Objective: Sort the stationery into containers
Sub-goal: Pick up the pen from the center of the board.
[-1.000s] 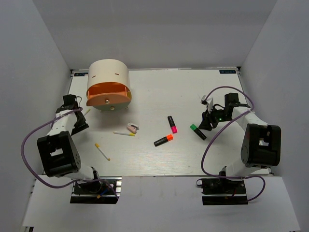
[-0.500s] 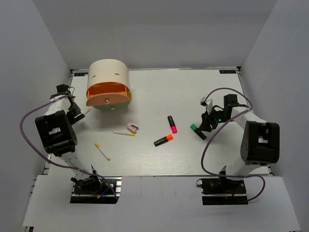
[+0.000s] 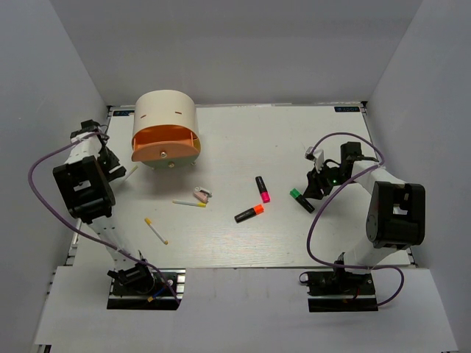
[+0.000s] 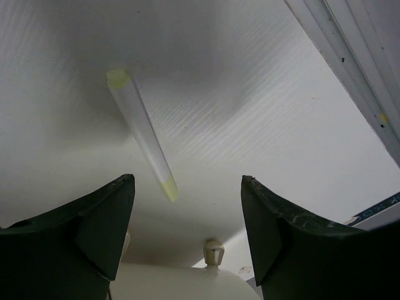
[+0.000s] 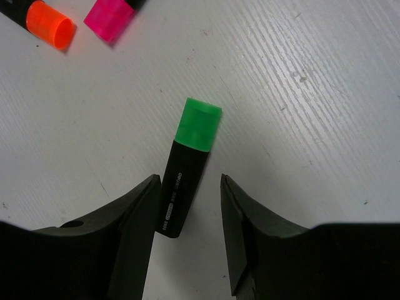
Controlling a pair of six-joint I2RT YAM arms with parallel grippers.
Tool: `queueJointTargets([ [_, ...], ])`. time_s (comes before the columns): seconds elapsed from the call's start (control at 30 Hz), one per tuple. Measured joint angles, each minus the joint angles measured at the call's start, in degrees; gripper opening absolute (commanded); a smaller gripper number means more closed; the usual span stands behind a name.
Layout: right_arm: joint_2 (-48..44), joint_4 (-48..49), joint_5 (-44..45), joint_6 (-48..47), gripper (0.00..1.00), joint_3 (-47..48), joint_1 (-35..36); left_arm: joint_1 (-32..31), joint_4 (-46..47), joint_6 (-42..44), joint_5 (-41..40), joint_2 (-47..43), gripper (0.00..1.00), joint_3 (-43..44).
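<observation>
Your green-capped marker (image 5: 189,165) lies flat on the white table (image 3: 294,147) towards the right side. Its cap points away from the right gripper (image 5: 188,187), whose fingers are spread and straddle the black barrel without pinching it. Just beyond it in the wrist view sit the caps of the orange marker (image 3: 249,213) and the pink marker (image 3: 262,188) – both lie loose near the table's middle.

Further left, the pink-and-white clip (image 3: 202,194) rests just above one pale-yellow stick (image 3: 190,204), and a second stick (image 3: 156,231) lies nearer the front edge.

At the far left, a third pale stick (image 4: 142,134) lies by the table's edge. Its near tip just reaches between the parted fingers of your left gripper (image 4: 186,187), which holds nothing. The cream drum organiser (image 3: 165,126) stands beside it at the back left – orange front facing you.
</observation>
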Motion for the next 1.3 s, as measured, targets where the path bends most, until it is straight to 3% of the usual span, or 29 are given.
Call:
queueJointTargets([
  [0.17,0.0,-0.3,0.5,0.0,0.49,0.0,0.0,0.0,-2.4,0.0,1.6,3.6,0.79,3.8],
  [0.37,0.0,-0.7,1.2,0.0,0.49,0.0,0.0,0.0,-2.8,0.0,2.4,4.3,0.79,0.9],
  [0.67,0.0,-0.9,1.4,0.3,0.49,0.0,0.0,0.0,-5.1,-0.3,2.5,7.3,0.75,3.5],
  [0.8,0.0,-0.9,1.5,0.3,0.49,0.0,0.0,0.0,-5.1,-0.5,2.5,7.4,0.72,3.5],
  [0.9,0.0,-1.0,1.7,0.3,0.49,0.0,0.0,0.0,-5.7,-0.7,2.5,7.8,0.63,3.9],
  [1.03,0.0,-1.2,2.1,0.3,0.49,0.0,0.0,0.0,-7.8,-0.8,2.6,9.9,0.63,6.7],
  [1.17,0.0,-1.6,2.4,0.5,0.49,0.3,0.0,-0.3,-9.0,-0.8,3.0,10.6,0.5,7.6],
  [1.3,0.0,-1.9,2.7,0.5,0.49,0.7,0.0,-0.5,-8.9,-1.1,3.0,10.6,0.31,7.4],
])
